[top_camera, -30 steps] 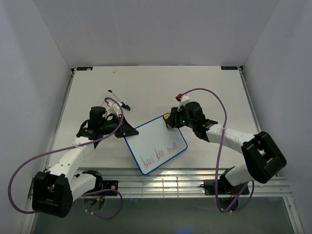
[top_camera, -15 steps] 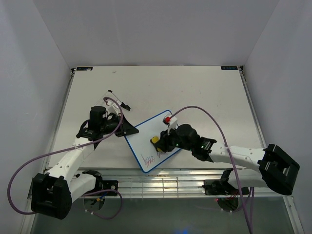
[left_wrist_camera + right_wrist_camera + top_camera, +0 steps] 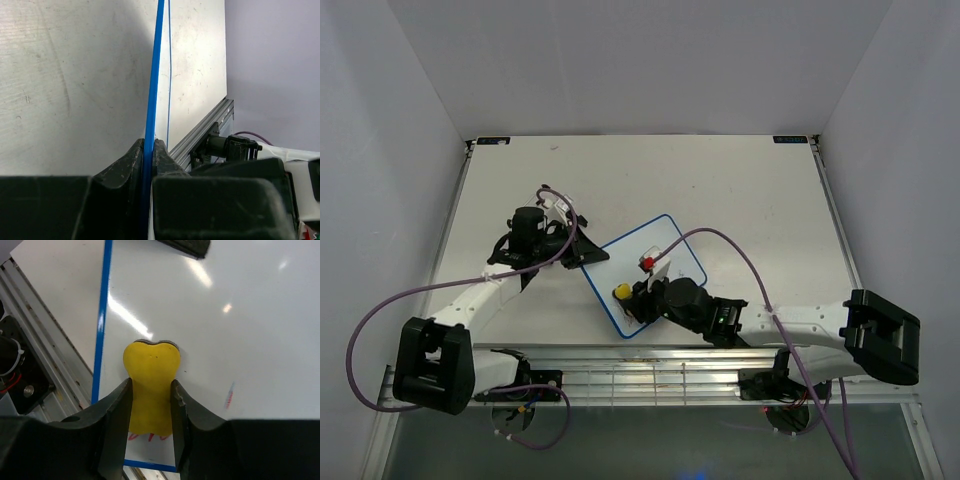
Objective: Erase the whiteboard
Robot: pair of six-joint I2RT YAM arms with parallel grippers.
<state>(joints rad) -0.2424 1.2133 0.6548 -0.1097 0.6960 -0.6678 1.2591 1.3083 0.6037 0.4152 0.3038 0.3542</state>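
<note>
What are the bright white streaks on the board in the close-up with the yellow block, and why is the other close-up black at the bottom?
Right wrist view: light glare on the glossy whiteboard, beside the yellow eraser. Left wrist view: the left gripper, close to the lens and in shadow, pinching the whiteboard's edge.

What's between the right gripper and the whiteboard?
The eraser, pinched in the right gripper, its tip touching the whiteboard; the right wrist view shows it.

Whiteboard (image 3: 655, 245) near edge hidden under right arm (image 3: 800, 322); red scribbles (image 3: 150, 437) partly behind eraser (image 3: 151, 385).
</note>
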